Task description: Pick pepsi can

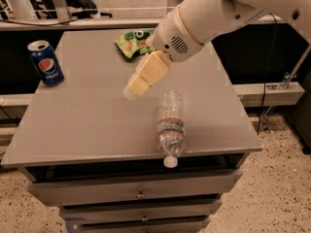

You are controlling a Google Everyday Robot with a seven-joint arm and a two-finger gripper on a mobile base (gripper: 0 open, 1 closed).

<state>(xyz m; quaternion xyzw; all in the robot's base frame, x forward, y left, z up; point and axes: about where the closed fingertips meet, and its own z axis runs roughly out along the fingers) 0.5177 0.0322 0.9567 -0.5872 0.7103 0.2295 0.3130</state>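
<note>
The pepsi can (45, 62) stands upright at the far left edge of the grey table (87, 125). It is dark blue with a round logo and a silver top. My gripper (135, 87) hangs over the middle of the table on a white arm coming in from the upper right. Its cream-coloured fingers point down and to the left. It is well to the right of the can and holds nothing that I can see.
A clear plastic bottle (170, 127) lies on its side near the table's front edge, cap over the rim. A green snack bag (132, 41) lies at the back, partly behind my arm. Drawers (141, 194) sit under the tabletop.
</note>
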